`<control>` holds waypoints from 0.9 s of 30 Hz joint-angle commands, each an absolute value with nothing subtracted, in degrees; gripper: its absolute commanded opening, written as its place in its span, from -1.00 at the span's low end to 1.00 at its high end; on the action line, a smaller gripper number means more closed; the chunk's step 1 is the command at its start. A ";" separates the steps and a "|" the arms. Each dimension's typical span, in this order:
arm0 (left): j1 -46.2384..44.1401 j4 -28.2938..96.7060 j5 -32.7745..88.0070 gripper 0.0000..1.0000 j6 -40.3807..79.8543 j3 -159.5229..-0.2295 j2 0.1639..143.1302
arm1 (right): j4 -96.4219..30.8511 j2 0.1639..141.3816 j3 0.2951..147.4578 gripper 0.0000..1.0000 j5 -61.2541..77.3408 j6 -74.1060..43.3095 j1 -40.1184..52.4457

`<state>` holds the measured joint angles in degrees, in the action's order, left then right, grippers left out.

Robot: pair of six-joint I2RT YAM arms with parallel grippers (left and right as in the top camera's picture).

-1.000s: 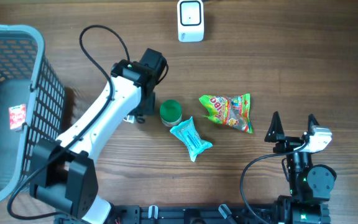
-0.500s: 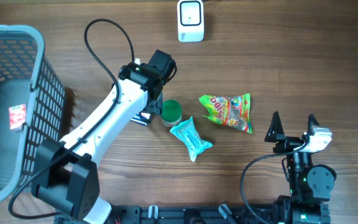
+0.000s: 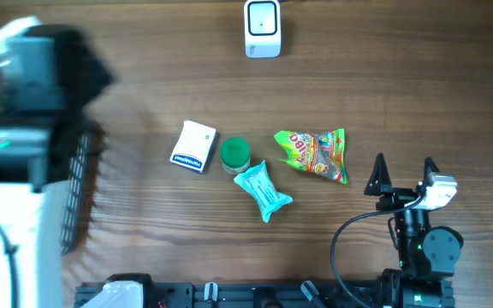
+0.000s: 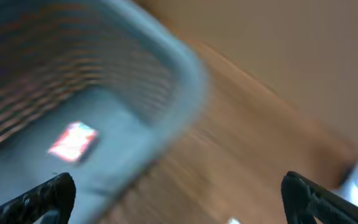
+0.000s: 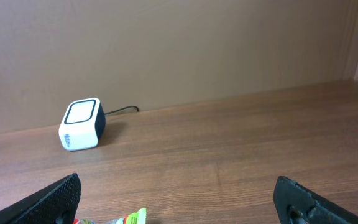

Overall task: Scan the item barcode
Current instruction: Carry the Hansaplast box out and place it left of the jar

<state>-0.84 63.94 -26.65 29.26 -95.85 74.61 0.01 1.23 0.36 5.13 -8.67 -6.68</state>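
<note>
A white box with a blue label [image 3: 194, 146] lies flat on the wooden table, nothing touching it. The white barcode scanner [image 3: 263, 28] stands at the far edge, also seen as the scanner [image 5: 81, 124] in the right wrist view. My left arm [image 3: 20, 111] is a blur over the left side, and its gripper [image 4: 179, 199] is open and empty above the basket rim [image 4: 179, 68]. My right gripper [image 3: 403, 178] rests open at the near right, its jaws wide apart with nothing between them [image 5: 179, 199].
A green-capped item [image 3: 234, 154], a light blue packet [image 3: 263, 190] and a colourful candy bag [image 3: 313, 154] lie right of the box. The grey mesh basket [image 3: 80, 171] stands at the left, with a small red-and-white packet [image 4: 73, 140] inside.
My left gripper opened and moved away from the white box, which still lies on the table. The left arm swung fast to the left over the basket. The right arm stayed still.
</note>
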 commanded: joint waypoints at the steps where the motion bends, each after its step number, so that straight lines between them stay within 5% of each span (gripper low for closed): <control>1: 18.06 65.25 -16.45 1.00 33.26 -95.77 73.49 | 0.32 1.04 0.27 1.00 5.85 -7.62 -6.59; 5: 31.24 66.87 -13.50 1.00 33.28 -93.14 78.70 | 0.34 1.04 0.27 1.00 5.85 -7.66 -6.59; 12: 35.88 60.62 -13.47 1.00 40.51 -84.58 94.39 | 0.32 1.04 0.27 0.99 5.85 -7.62 -6.59; 17: 36.27 58.67 -13.32 0.64 46.13 -84.14 105.75 | 0.32 1.04 0.27 1.00 5.85 -7.64 -6.59; 27: 36.29 42.06 -13.26 0.81 46.13 -71.24 109.21 | 0.32 1.04 0.27 1.00 5.85 -7.64 -6.59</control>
